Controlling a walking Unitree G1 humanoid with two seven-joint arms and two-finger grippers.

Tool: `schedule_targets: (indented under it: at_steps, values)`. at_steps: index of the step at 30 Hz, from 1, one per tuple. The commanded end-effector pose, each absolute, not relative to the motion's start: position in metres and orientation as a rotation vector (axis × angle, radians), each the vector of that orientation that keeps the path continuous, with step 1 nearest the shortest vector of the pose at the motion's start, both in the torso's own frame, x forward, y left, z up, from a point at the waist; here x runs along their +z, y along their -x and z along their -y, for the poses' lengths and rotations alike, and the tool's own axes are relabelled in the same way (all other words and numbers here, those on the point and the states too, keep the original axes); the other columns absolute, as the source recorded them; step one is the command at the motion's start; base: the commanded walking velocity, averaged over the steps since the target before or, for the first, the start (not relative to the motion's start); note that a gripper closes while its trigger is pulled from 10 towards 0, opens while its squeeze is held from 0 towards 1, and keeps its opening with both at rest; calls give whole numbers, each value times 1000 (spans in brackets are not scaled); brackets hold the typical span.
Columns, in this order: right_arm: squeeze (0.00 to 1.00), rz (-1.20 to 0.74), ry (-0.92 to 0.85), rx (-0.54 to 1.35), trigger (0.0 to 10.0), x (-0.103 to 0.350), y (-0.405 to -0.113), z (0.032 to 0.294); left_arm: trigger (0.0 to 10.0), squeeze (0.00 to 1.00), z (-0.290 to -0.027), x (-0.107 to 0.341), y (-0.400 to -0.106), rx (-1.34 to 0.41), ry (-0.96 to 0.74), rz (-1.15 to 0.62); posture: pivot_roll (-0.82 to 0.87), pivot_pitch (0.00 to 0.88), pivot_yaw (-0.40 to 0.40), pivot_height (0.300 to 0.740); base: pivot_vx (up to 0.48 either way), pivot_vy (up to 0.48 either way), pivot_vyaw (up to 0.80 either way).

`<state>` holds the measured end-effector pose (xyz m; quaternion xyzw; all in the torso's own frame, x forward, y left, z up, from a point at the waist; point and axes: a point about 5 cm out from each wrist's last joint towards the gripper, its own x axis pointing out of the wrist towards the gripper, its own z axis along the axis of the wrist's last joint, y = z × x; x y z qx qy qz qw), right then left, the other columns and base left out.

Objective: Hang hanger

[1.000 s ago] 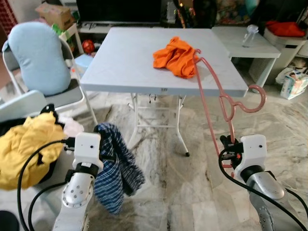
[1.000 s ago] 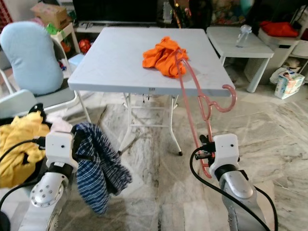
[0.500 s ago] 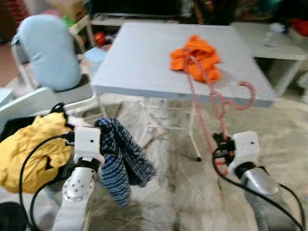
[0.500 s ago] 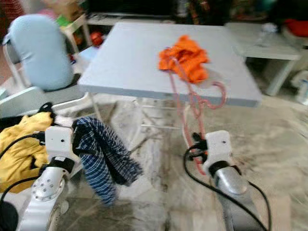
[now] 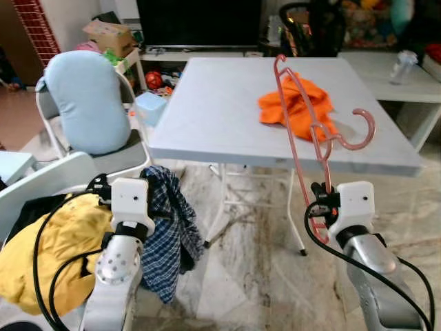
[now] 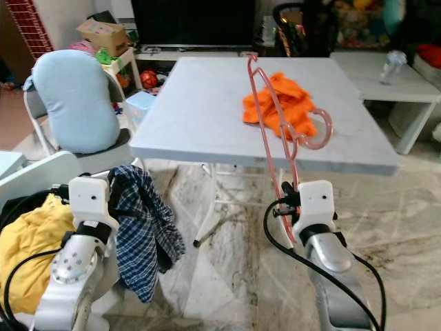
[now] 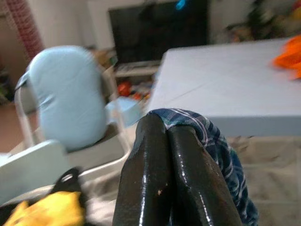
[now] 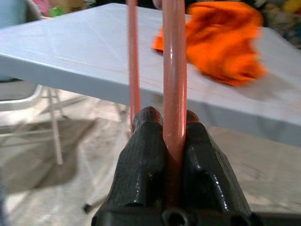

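Observation:
My right gripper (image 5: pixel 318 209) is shut on a shoulder arm of a pink plastic hanger (image 8: pixel 173 56). The hanger (image 5: pixel 315 132) stands nearly upright in front of the grey folding table (image 5: pixel 213 110), with its hook (image 5: pixel 373 129) pointing right. An orange garment (image 5: pixel 298 105) lies crumpled on the table behind it. My left gripper (image 7: pixel 168 129) is shut on a blue plaid cloth (image 5: pixel 167 238), which hangs down beside the arm, low on the left.
A folding chair with a light blue cushion (image 5: pixel 86 100) stands left of the table. A yellow garment (image 5: pixel 45 245) lies on a white seat at the lower left. A white side table (image 5: pixel 406 72) is at the right. Marble floor runs under the table.
The whole view has shifted and sharpened as the camera moved. The hanger now stands more upright, its top above the orange garment. Both grips are unchanged.

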<state>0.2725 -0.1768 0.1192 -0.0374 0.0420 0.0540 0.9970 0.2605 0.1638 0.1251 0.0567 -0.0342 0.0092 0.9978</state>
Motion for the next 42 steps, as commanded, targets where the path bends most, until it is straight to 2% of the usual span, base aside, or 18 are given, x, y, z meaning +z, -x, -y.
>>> schedule_targets:
  at_steps: [1,9,20,26,35,42]
  values:
    - [0,-78,95,64,10000,121,-273,187,10000,0,-159,128,-263,10,-106,76,79,31,-5,740,0,0,0]
    - [0,-81,118,28,10000,122,-277,190,10000,0,-151,129,-259,-59,-77,84,78,32,-15,740,62,0,-103]
    - [0,-75,129,16,10000,124,-278,191,10000,0,-147,128,-261,-81,-65,77,71,37,-14,740,341,0,-665]
    - [0,-69,129,42,10000,124,-279,186,10000,0,-148,130,-261,-71,-56,84,74,45,-18,740,372,0,0]
    - [0,-54,136,142,10000,127,-280,176,10000,0,-148,133,-260,-45,-65,95,78,47,-26,740,307,299,0]
    - [0,-62,126,168,10000,126,-281,174,10000,0,-152,131,-261,40,-102,76,79,47,-29,740,0,35,0]
